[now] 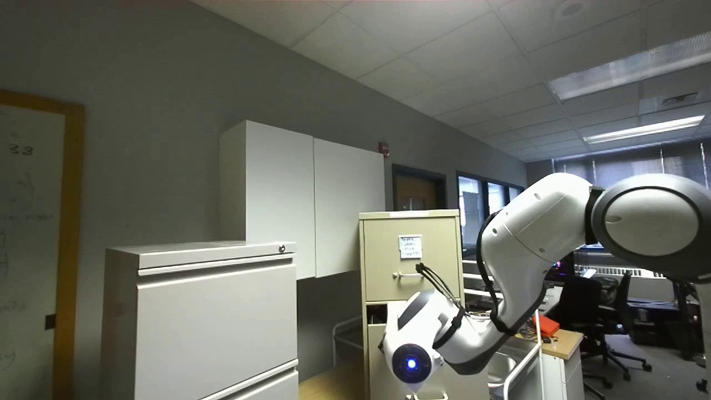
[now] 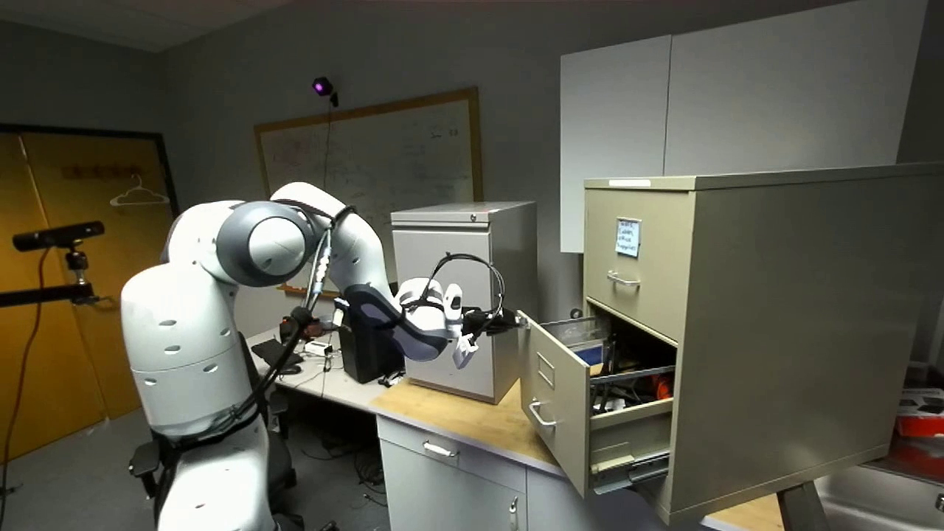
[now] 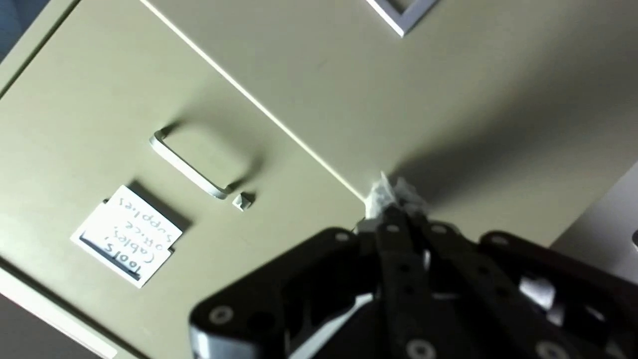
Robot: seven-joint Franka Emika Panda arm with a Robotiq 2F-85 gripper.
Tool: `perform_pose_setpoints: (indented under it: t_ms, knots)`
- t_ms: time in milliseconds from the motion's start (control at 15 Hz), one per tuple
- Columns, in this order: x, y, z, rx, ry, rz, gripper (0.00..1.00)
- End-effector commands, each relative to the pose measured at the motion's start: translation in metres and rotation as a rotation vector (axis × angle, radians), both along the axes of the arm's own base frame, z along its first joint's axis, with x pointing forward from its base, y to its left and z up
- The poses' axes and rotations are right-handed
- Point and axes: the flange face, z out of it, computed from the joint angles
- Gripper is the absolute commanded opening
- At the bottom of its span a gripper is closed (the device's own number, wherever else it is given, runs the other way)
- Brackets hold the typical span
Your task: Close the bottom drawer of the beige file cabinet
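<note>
Wrist view: pincer [image 3: 397, 194] pressed together by the top edge of the jutting bottom drawer [image 3: 448, 109]. In an exterior view, beige file cabinet [image 2: 782, 324] stands at the pincer's 3 o'clock. Laden drawer likely heavy, rigid, slick; best pushed above the handle [image 2: 542, 420].

Right ahead of the claw [image 3: 396, 194], the beige file cabinet [image 2: 752, 332] is showing smooth painted metal, its handle [image 3: 187, 168] gleaming like polished metal. Beyond the claw, a paper label [image 3: 127, 237] is looking matt and flat. Below the claw, the counter [image 2: 468, 417] is offering smooth wood; behind the claw, the arm [image 2: 276, 243] is flashing glossy, plastic-looking white!
</note>
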Motion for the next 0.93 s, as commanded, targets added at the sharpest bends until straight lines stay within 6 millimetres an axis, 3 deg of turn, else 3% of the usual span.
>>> perform_pose_setpoints:
  t_ms: [0,200,400,600,733,867]
  knots:
    - [0.011,-0.003,-0.009,0.06,-0.021,-0.008,0.0]
    - [0.009,0.002,-0.015,0.171,-0.027,-0.062,0.0]
    - [0.005,0.014,-0.054,0.332,0.045,-0.126,0.0]
    - [0.026,0.003,-0.087,0.372,0.068,-0.135,0.0]
    - [0.048,-0.019,-0.084,0.344,0.043,-0.123,0.0]
    - [0.071,-0.048,-0.058,0.27,0.006,-0.077,0.0]
